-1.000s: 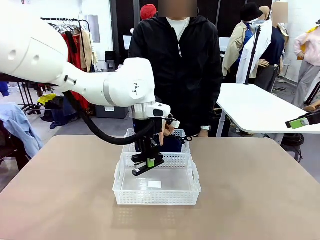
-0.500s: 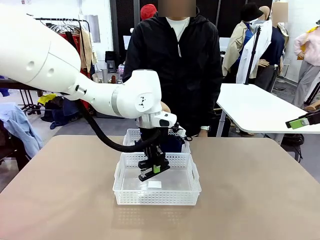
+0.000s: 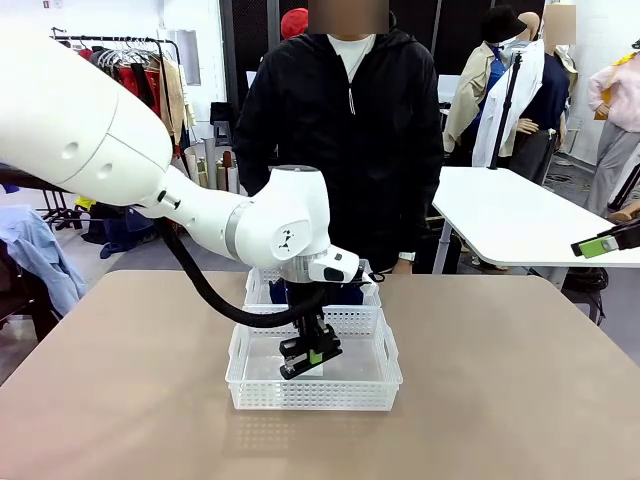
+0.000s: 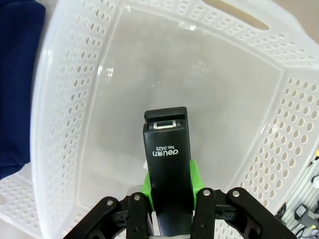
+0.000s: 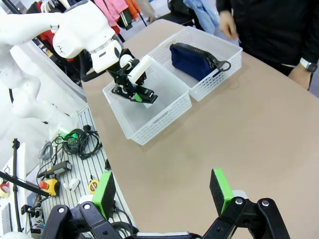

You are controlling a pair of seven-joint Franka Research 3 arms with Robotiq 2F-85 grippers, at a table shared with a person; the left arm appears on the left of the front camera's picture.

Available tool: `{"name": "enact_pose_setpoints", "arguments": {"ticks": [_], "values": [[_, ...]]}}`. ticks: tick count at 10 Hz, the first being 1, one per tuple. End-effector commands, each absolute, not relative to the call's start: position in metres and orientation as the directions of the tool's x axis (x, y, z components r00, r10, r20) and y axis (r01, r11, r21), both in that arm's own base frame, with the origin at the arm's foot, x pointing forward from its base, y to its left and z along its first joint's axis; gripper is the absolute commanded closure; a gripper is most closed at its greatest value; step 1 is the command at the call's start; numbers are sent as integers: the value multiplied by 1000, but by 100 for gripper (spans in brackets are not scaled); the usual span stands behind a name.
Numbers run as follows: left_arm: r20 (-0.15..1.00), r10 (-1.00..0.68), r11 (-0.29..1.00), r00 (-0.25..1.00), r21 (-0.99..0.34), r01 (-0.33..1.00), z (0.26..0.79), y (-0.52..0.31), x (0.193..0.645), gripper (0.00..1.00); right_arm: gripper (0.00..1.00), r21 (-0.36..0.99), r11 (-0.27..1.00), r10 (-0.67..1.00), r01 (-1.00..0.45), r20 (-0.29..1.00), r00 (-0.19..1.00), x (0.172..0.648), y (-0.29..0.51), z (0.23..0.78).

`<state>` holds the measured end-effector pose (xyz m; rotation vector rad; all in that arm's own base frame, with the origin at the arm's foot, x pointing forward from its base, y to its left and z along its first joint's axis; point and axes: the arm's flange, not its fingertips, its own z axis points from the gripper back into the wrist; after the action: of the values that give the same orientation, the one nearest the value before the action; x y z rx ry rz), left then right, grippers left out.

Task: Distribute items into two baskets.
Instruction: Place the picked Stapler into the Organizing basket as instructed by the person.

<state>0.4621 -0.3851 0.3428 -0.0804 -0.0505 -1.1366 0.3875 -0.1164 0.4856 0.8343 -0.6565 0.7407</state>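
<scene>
1 end effector (image 4: 169,219) around stapler (image 4: 168,169)

Two baskets stand touching at the middle of the worktop (image 3: 500,380), one behind the other. The near basket (image 3: 315,385) sits toward the robot's side; the far basket (image 5: 219,67) sits toward the person (image 3: 350,140), who stands behind the worktop's far edge. A zip pouch (image 5: 192,59) lies in the far basket. The left end effector (image 3: 310,355) hangs inside the near basket, above its floor, with a stapler (image 4: 168,174) between its fingers. The right end effector (image 5: 164,191) hovers over bare worktop, well apart from both baskets, to their right.
</scene>
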Motion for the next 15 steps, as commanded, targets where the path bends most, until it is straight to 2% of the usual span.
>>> {"name": "enact_pose_setpoints", "arguments": {"ticks": [1,3,4,8,15], "values": [[78,-897,435,434,-8,900,339,-384,457,88,0,411,460,303,-787,760,575,388,-115,488],[66,-901,429,429,-20,903,338,-386,456,88,0,411,460,303,-787,760,575,388,-115,488],[60,-899,432,433,-35,901,339,-386,457,79,0,411,460,303,-787,760,575,388,-115,488],[52,-894,440,446,-91,893,340,-385,462,0,0,411,460,303,-787,760,575,388,-115,488],[67,-886,449,459,-126,885,387,-381,454,0,0,411,460,303,-787,760,575,388,-115,488]]}}
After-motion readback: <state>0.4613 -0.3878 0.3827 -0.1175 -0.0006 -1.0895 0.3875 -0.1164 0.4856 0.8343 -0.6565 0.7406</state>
